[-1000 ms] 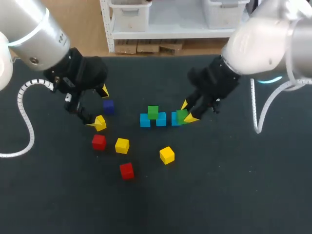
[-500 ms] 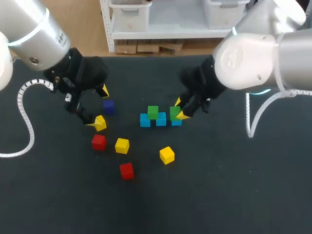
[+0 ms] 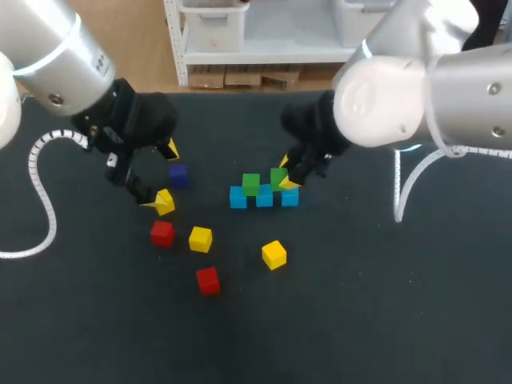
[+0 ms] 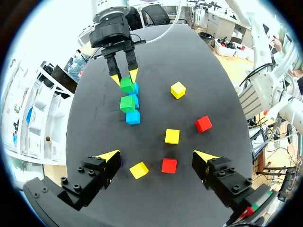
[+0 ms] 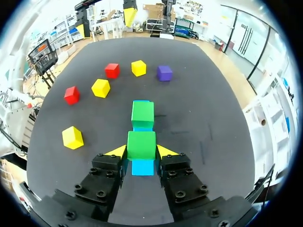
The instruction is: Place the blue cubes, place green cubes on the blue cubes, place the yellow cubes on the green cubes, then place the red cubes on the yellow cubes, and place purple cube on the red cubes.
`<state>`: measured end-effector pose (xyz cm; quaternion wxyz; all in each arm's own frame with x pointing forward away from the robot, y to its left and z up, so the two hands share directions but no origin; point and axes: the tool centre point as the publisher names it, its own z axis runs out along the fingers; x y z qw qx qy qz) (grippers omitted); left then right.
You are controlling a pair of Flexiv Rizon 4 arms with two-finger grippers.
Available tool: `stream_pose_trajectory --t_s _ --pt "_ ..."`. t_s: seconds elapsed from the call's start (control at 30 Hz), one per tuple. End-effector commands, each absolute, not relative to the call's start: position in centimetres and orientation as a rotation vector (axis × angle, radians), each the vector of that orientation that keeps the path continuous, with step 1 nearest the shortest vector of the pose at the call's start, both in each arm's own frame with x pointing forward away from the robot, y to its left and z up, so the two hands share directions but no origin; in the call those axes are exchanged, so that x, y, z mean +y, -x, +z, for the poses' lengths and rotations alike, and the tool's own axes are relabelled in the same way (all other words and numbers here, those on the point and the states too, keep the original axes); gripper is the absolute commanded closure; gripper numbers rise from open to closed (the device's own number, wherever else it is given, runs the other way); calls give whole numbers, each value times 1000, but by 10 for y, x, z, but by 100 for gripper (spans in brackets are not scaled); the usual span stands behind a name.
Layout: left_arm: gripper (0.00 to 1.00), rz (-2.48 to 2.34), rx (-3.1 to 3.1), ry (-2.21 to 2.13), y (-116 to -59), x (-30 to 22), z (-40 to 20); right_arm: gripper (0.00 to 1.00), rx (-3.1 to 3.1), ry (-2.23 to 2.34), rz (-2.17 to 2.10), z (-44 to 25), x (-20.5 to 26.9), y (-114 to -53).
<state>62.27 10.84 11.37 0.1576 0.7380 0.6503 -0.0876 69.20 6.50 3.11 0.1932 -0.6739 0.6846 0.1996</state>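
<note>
Three blue cubes (image 3: 264, 197) lie in a row mid-table, and one green cube (image 3: 251, 184) sits on top of them. My right gripper (image 3: 286, 174) is shut on a second green cube (image 3: 278, 178), over the right part of the row; whether it touches the blue cubes I cannot tell. The right wrist view shows this green cube (image 5: 141, 144) between the fingers, with a blue cube (image 5: 142, 167) beneath. My left gripper (image 3: 162, 175) stands open at the left, near the purple cube (image 3: 178, 175) and a yellow cube (image 3: 165, 202).
Loose cubes lie in front of the row: two red cubes (image 3: 162, 233) (image 3: 208, 280) and two more yellow cubes (image 3: 200, 238) (image 3: 274, 254). The dark table (image 3: 360, 304) has bare surface at the front and right.
My right gripper has carried the green cube leftward, from beside the right blue cube to above the row. The left arm has not moved.
</note>
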Motion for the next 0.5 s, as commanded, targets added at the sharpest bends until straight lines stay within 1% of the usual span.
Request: stream_pose_trajectory --t_s 0.03,0.5 --pt "0 -254 1856 -2114 -624 109 113 100 1940 1880 540 28 68 -691" --pt "0 -254 1856 -2114 -624 109 113 100 1980 1865 507 24 65 -693"
